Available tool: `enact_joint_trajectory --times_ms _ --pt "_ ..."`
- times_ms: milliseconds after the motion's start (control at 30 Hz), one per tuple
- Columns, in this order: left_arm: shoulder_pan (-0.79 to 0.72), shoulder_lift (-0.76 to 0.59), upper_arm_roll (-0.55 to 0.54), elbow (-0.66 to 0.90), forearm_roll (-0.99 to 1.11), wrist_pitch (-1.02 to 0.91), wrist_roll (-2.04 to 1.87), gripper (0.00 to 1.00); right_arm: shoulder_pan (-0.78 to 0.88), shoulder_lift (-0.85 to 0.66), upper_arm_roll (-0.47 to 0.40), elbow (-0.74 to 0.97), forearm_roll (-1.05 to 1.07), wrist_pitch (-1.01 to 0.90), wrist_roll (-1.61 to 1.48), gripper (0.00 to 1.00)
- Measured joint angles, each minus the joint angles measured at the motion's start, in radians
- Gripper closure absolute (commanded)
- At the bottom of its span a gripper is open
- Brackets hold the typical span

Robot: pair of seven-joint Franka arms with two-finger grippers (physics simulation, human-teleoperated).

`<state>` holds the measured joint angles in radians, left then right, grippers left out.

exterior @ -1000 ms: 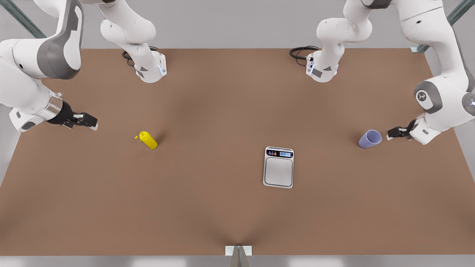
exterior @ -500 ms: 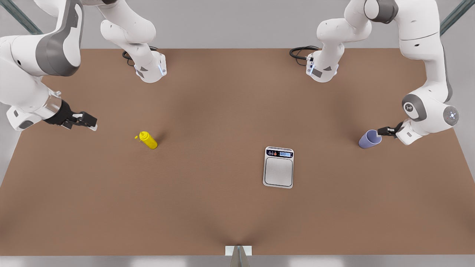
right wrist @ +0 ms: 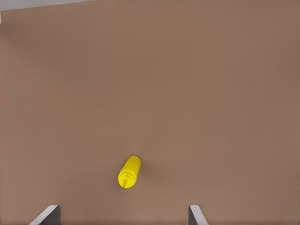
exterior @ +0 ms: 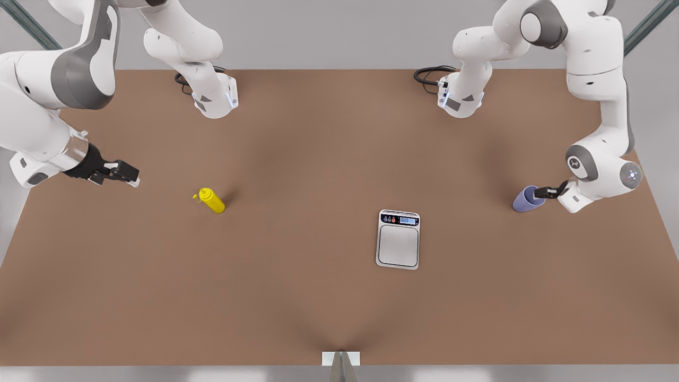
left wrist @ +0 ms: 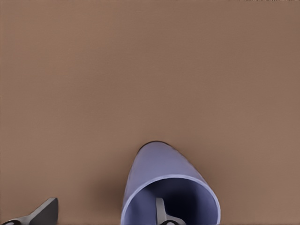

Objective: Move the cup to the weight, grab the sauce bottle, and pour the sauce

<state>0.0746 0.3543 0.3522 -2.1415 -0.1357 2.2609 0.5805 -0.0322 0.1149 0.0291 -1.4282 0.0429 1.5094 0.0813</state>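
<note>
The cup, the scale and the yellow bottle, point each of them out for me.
cup [exterior: 525, 201]: front view, on its purple side wall.
scale [exterior: 398, 246]: front view, on the middle of its metal plate.
yellow bottle [exterior: 213, 201]: front view, on its yellow body, below the nozzle.

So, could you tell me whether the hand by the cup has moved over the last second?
Yes. The left hand has slid toward the front view's left, closing on the cup, one finger now inside its rim; the weight stayed put.
</note>
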Motion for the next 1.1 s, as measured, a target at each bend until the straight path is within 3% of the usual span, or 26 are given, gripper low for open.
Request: enact_joint_trajectory --times_ms 33,67,100,133,800,933,1033,1100 --pt "0.001 0.000 0.000 0.000 -0.003 0.004 -0.005 0.16 0.000 0.000 0.000 0.000 0.000 0.000 0.000 0.00" --pt "0.000 0.000 -0.001 0.000 -0.005 0.005 -0.010 0.44 0.000 0.000 0.000 0.000 0.000 0.000 0.000 0.00" --pt "0.000 0.000 -0.001 0.000 -0.007 0.003 -0.010 0.61 -0.001 0.000 0.000 0.000 0.000 0.000 0.000 0.00" --pt "0.000 0.000 -0.001 0.000 -0.009 0.003 -0.010 0.71 -0.002 0.000 0.000 0.000 0.000 0.000 0.000 0.00" --pt "-0.003 -0.003 -0.031 0.002 0.013 -0.028 -0.108 0.79 -0.004 0.005 -0.003 0.000 0.000 -0.017 0.000 0.00" --pt "-0.114 -0.090 -0.039 0.048 0.048 -0.090 -0.233 0.79 -0.007 0.005 -0.005 0.000 0.000 -0.017 0.000 0.00" --pt "-0.350 -0.085 -0.041 0.141 0.057 -0.114 -0.504 0.76 -0.006 0.006 -0.005 0.000 0.000 -0.017 0.000 0.00" --pt "-0.395 -0.028 -0.151 0.258 0.055 -0.176 -0.745 0.76 -0.007 0.008 -0.008 0.000 -0.001 -0.018 -0.002 0.00"
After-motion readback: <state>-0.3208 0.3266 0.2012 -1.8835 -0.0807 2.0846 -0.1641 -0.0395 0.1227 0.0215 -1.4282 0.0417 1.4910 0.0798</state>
